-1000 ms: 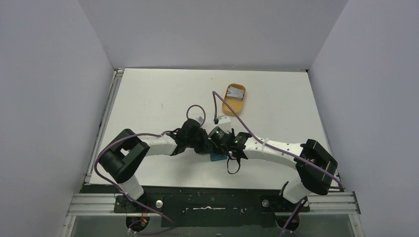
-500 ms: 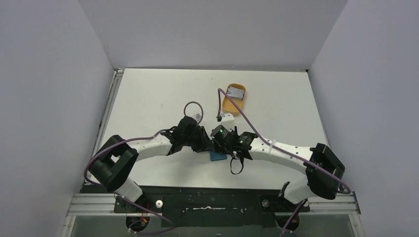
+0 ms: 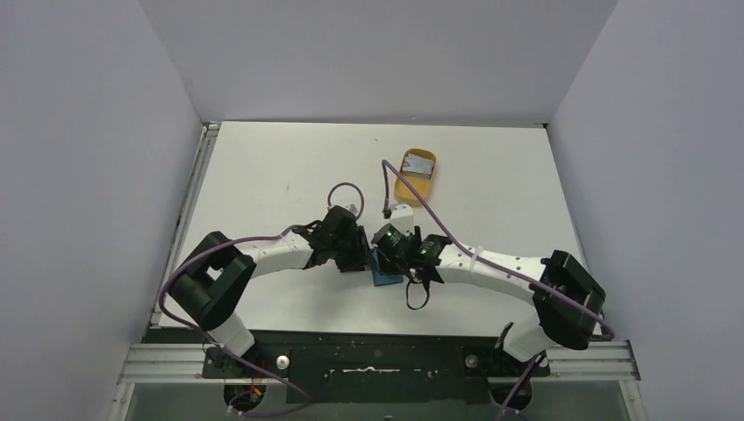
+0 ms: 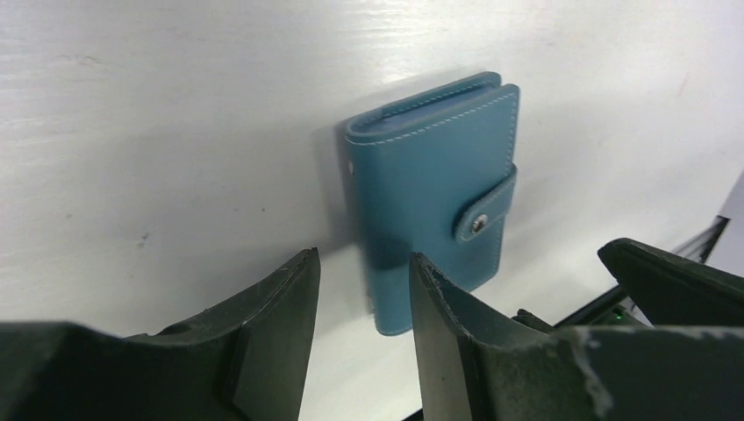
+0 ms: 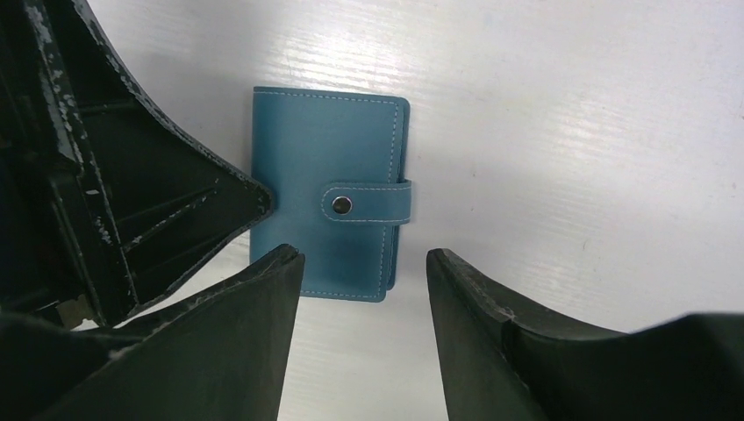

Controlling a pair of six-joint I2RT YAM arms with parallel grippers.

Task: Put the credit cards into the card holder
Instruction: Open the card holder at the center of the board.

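Both grippers hang right over the closed teal-blue leather card holder (image 4: 430,175), which lies flat on the white table (image 4: 132,132) with its snap tab done up. The left gripper (image 4: 362,263) has its fingers parted a bit, nothing between them. The right gripper (image 5: 361,259) is spread wider, also empty. There's bare table all round the holder. The silvery credit cards (image 3: 419,163) sit in an orange-tan oval tray (image 3: 404,190), well beyond it.

The card holder (image 5: 325,167) seems smooth stitched leather with a shiny metal snap (image 5: 340,205); the table (image 5: 570,132) is somewhat glossy.
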